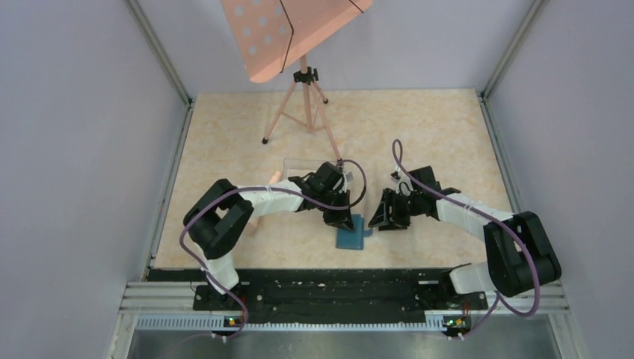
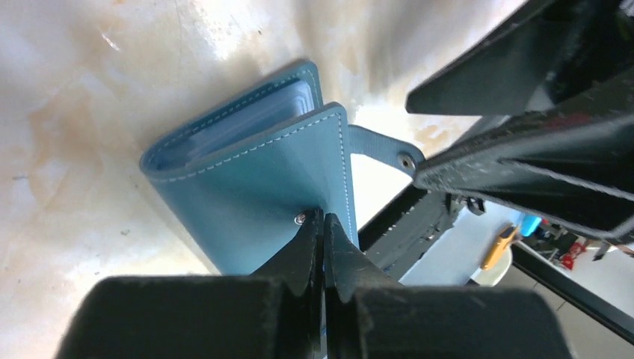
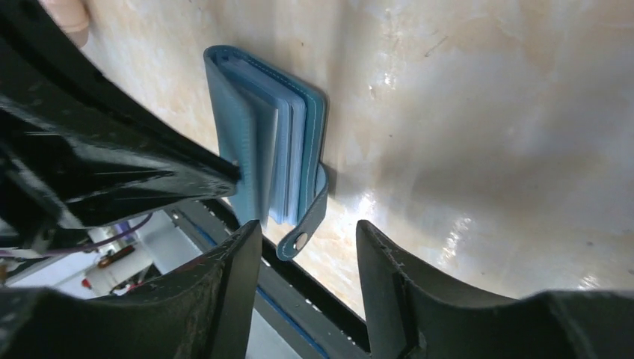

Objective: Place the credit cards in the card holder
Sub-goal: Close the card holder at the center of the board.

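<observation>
The teal card holder [image 1: 351, 236] lies near the table's front edge, its cover partly raised, with light blue pockets [image 3: 293, 142] showing. My left gripper [image 1: 340, 217] is shut, and its tips [image 2: 323, 218] rest against the cover [image 2: 254, 191] beside the small stud [image 2: 300, 218]. My right gripper [image 1: 389, 215] is open just right of the card holder. In the right wrist view the snap tab [image 3: 300, 239] hangs between the right gripper's [image 3: 306, 228] spread fingers without touching them. No black credit cards show in any view.
A clear plastic box [image 1: 303, 166] sits behind the left gripper. A peach music stand [image 1: 299, 34] on a tripod [image 1: 303, 105] stands at the back. The black base rail [image 1: 321, 288] runs along the near edge. Grey walls enclose the table.
</observation>
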Robot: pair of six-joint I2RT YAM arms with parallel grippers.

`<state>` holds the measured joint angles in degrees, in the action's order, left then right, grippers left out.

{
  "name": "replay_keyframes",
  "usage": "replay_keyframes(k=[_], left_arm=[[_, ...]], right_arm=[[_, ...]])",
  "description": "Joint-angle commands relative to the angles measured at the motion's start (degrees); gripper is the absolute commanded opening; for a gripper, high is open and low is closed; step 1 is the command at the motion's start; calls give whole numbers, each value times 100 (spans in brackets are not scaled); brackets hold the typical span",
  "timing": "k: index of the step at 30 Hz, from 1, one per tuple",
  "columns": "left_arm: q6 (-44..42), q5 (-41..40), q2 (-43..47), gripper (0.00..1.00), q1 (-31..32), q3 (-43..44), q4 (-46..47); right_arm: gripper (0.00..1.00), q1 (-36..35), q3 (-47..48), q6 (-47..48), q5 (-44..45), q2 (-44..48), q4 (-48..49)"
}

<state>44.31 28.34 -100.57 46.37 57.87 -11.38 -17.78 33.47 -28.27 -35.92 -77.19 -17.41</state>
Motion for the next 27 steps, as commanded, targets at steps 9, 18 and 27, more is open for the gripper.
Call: replay_keyframes(k=[9,18,27], left_arm=[[-616,-611,-862,0,372,886,-1033],[-523,-418,-770,0,373,726,-682],[-397,-309,-548,6,373,554,-352]], right_arm=[[25,47,285,27,-774,-319,916],[7,27,230,-420,-1244,-1119,1992],[3,-159,405,-599,-1200,-1847,2359]])
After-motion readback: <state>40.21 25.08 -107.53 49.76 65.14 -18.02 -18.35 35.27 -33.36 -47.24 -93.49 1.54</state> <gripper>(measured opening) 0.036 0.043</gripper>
